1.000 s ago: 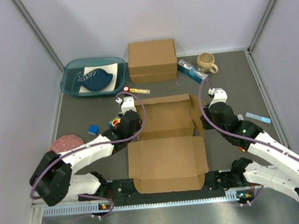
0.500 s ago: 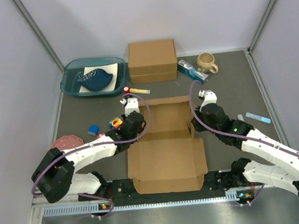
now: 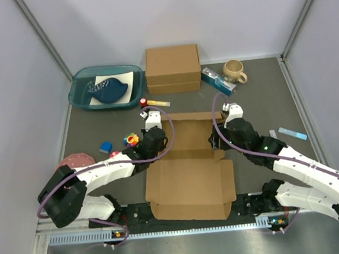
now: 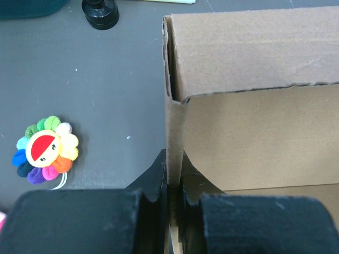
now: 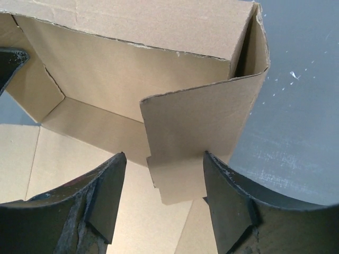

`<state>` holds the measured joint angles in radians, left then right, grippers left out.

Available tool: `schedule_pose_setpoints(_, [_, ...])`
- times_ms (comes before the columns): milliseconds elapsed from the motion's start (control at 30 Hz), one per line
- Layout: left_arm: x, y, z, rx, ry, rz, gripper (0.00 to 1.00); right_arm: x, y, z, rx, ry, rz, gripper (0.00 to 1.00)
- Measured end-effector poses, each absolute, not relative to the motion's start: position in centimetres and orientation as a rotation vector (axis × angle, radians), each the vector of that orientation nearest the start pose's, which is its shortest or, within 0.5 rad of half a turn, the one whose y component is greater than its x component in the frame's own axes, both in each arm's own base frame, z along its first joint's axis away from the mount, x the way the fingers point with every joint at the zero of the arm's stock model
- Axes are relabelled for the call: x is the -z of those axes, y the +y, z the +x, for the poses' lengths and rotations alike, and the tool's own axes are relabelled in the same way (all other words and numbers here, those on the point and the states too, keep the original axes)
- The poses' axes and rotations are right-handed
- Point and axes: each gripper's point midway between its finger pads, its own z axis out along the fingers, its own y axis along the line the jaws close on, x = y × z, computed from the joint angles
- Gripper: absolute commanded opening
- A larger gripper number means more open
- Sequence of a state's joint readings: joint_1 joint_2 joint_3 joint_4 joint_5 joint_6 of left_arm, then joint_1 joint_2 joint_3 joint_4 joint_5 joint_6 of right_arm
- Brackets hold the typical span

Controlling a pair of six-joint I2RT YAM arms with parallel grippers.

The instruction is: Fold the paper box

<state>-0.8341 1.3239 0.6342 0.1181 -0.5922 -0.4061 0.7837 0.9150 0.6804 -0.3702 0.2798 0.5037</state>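
The paper box (image 3: pixel 189 179) lies mid-table, its lid panel flat toward the arms and its far half partly raised into walls. My left gripper (image 3: pixel 162 144) is shut on the box's upright left wall (image 4: pixel 175 121), and in the left wrist view the gripper (image 4: pixel 175 172) pinches the cardboard edge between both pads. My right gripper (image 3: pixel 217 139) stands open at the box's right side. In the right wrist view the gripper (image 5: pixel 165 182) straddles the right side flap (image 5: pixel 201 127), which leans inward with its tab hanging loose between the fingers (image 5: pixel 106 196).
A thicker ready-made cardboard box (image 3: pixel 173 68) stands at the back, with a teal basin (image 3: pixel 80 93) to its left and a mug (image 3: pixel 234 71) and blue packet (image 3: pixel 217 80) to its right. A flower toy (image 3: pixel 131 140), blue block (image 3: pixel 105 147) and pink disc (image 3: pixel 76 162) lie to the left.
My right gripper has opened and let go of the right flap. Both arms moved inward, and the box's side walls now stand more upright.
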Motion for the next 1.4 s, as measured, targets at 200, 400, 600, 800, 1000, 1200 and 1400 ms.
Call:
schedule_pose_setpoints(200, [-10.5, -20.6, 30.2, 0.136, 2.03, 0.108, 0.0, -16.8, 17.8, 22.5, -0.427, 2.144, -0.164, 0.67])
schedule_pose_setpoints(400, [-10.5, -20.6, 30.2, 0.135, 2.029, 0.109, 0.0, -22.1, 16.0, 22.4, -0.436, 1.997, -0.121, 0.69])
schedule_pose_setpoints(600, [-10.5, -20.6, 30.2, 0.135, 2.029, 0.109, 0.0, -25.8, 11.4, 22.7, -0.32, 1.861, 0.063, 0.61])
schedule_pose_setpoints(800, [-10.5, -20.6, 30.2, 0.136, 2.029, 0.109, 0.0, -22.9, 7.4, 24.1, -0.134, 1.943, 0.269, 0.39])
schedule_pose_setpoints(1000, [-10.5, -20.7, 30.2, 0.136, 2.029, 0.109, 0.0, -16.4, 8.9, 24.0, -0.161, 2.115, 0.228, 0.48])
schedule_pose_setpoints(1200, [-10.5, -20.7, 30.2, 0.137, 2.03, 0.11, 0.0, -13.5, 11.2, 23.2, -0.278, 2.198, 0.127, 0.55])
schedule_pose_setpoints(1400, [-10.5, -20.8, 30.1, 0.142, 2.031, 0.113, 0.0, -13.6, 13.4, 23.7, -0.393, 2.173, 0.059, 0.61])
